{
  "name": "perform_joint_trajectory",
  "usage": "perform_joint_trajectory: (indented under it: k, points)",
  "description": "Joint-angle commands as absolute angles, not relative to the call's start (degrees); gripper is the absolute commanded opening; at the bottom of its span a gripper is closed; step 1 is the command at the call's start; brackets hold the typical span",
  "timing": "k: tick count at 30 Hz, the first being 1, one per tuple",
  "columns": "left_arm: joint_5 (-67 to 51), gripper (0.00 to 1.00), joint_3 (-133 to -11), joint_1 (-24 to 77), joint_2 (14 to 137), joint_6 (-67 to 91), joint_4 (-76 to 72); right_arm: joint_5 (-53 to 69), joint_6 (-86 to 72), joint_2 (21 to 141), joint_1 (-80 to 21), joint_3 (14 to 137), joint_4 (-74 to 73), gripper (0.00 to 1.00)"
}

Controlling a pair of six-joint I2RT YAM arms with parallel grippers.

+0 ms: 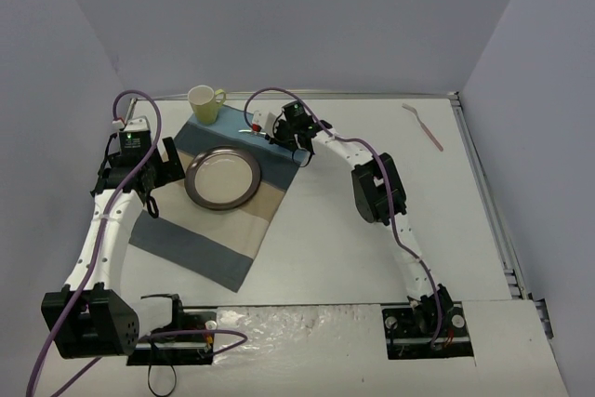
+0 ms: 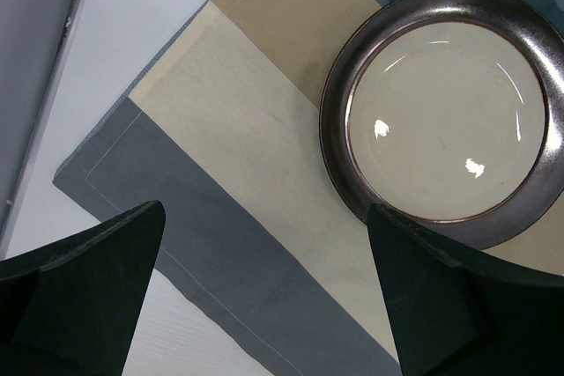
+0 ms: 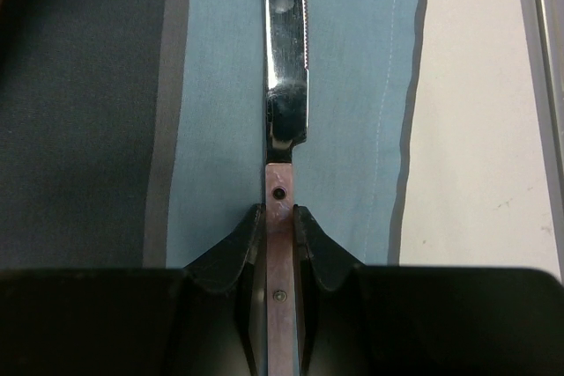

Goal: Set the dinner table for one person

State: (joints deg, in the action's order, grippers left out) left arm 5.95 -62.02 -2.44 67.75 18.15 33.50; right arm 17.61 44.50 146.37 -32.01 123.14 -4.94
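My right jaws pinching knife handle, its end hidden between them, blade tip cut off over mat. My left jaws spread wide; plate rim clipped.

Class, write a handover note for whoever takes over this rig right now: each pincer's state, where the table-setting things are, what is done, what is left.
Left pincer: open, empty, over the placemat left of the plate.
Right pincer: shut on the knife by its handle, blade over the mat's blue stripe, right of the plate.
Done: placemat on the dinner table, plate on it, mug at its far edge.
Left: probably release the knife beside the plate, then fetch the pink utensil at the table's far right.
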Motion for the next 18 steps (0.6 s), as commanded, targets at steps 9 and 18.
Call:
perform_joint_trajectory:
  k: [9,18]
  points:
    - [5.5,0.97,-62.6,-2.9,67.1,17.8,31.1,18.7,41.0,146.1,-31.3,127.0,-2.0,0.16]
    - [5.6,0.97,-62.6,-3.0,67.0,17.7,31.1,19.7,42.2,139.7,-31.3,123.3,-1.7,0.46]
